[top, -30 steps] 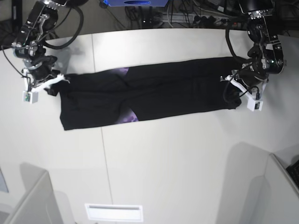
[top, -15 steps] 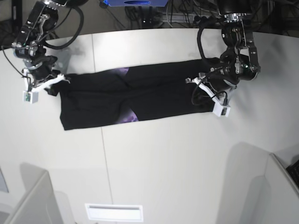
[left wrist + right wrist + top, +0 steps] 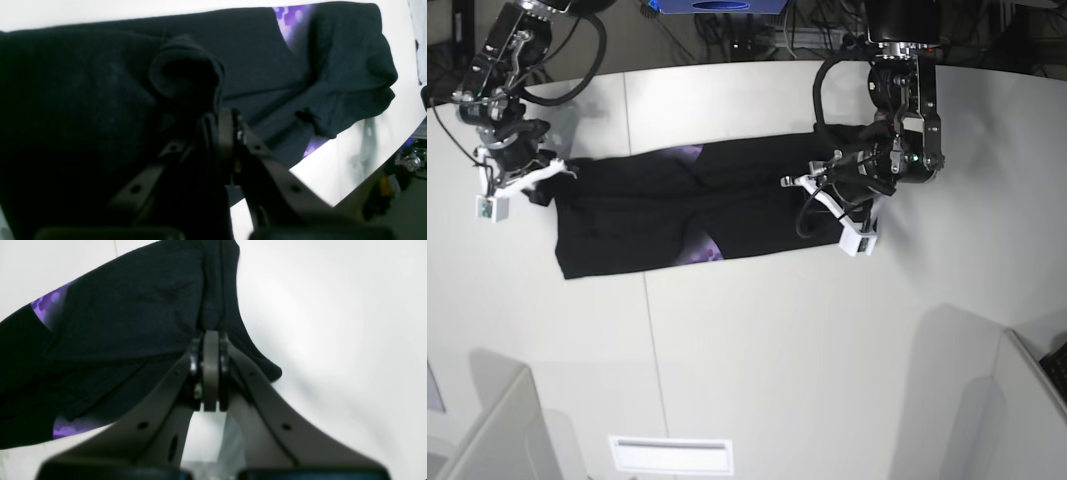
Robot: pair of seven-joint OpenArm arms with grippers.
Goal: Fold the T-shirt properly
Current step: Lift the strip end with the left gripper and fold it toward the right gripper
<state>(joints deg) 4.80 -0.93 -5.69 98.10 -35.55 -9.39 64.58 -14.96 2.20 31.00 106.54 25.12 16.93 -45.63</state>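
The black T-shirt (image 3: 657, 215) lies as a long band across the white table, with purple print (image 3: 708, 250) showing at folds. My left gripper (image 3: 812, 205) is shut on the shirt's right end and holds it lifted and doubled back over the band. In the left wrist view the fingertips (image 3: 227, 123) pinch a bunched roll of black cloth (image 3: 186, 73). My right gripper (image 3: 555, 172) is shut on the shirt's left end, well above the table. In the right wrist view its fingertips (image 3: 210, 350) clamp a gathered edge of the shirt (image 3: 133, 306).
The white table (image 3: 777, 340) has a seam (image 3: 649, 330) running front to back. Grey partitions stand at the front left (image 3: 487, 420) and front right (image 3: 1017, 400). A white slotted plate (image 3: 670, 455) sits at the front edge. Cables (image 3: 757, 35) lie behind the table.
My left arm has carried the shirt's right end leftwards, so the band is shorter and doubled over on that side. My right arm has not moved.
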